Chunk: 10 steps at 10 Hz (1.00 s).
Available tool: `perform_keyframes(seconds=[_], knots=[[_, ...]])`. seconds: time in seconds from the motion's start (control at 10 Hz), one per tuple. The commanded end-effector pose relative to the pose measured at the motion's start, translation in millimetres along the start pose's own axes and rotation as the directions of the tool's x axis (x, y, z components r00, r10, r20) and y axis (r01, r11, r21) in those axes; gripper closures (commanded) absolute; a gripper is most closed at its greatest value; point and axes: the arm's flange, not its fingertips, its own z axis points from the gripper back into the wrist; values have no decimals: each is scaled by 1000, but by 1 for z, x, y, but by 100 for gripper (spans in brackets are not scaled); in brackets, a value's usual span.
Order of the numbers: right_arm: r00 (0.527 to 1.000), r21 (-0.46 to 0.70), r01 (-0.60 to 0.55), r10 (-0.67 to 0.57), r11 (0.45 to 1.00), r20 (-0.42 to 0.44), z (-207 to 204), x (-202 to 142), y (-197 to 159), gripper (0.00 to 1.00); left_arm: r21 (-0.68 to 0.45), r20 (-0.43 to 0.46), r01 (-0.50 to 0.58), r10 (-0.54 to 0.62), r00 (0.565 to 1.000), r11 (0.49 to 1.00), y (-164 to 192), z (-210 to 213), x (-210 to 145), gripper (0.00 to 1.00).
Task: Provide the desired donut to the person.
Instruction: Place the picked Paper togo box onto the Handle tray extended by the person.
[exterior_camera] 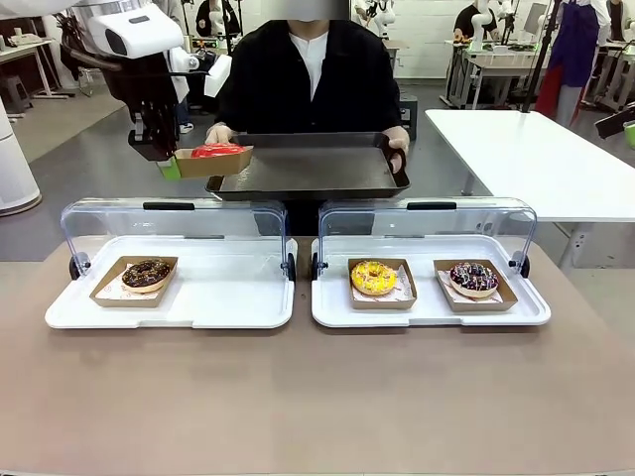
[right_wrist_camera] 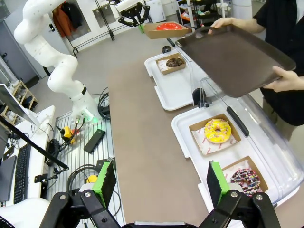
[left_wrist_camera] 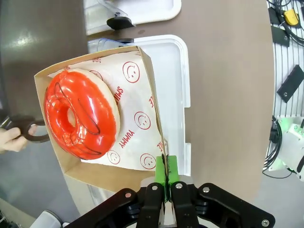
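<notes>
A yellow donut (exterior_camera: 373, 278) and a sprinkled donut (exterior_camera: 474, 278) share one white tray (exterior_camera: 427, 313).

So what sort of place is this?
Probably a robotics lab staged as a donut counter: white plastic trays with clear covers hold iced donuts, while a white robot arm, loose cables and a black keyboard sit alongside.

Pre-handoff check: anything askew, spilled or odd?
Nothing spilled or damaged. The red-glazed donut sits off-centre in its brown cardboard tray, toward the side away from the left gripper, which pinches one wall only, so the tray hangs cantilevered.
</notes>
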Motion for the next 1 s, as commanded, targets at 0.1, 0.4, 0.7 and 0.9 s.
perform_keyframes(seconds=[0.1, 0.4, 0.7, 0.9], knots=[[1000, 7, -8, 8, 1000, 11, 0, 1, 0, 0, 5, -7, 0, 0, 1000, 1000, -6, 1, -4, 100], [1000, 7, -8, 8, 1000, 11, 0, 1, 0, 0, 5, -7, 0, 0, 1000, 1000, -6, 1, -4, 100], [1000, 7, -8, 8, 1000, 11, 0, 1, 0, 0, 5, -7, 0, 0, 1000, 1000, -6, 1, -4, 100], [1000, 7, -8, 8, 1000, 11, 0, 1, 0, 0, 1, 0, 0, 0, 1000, 1000, -1, 1, 0, 98]])
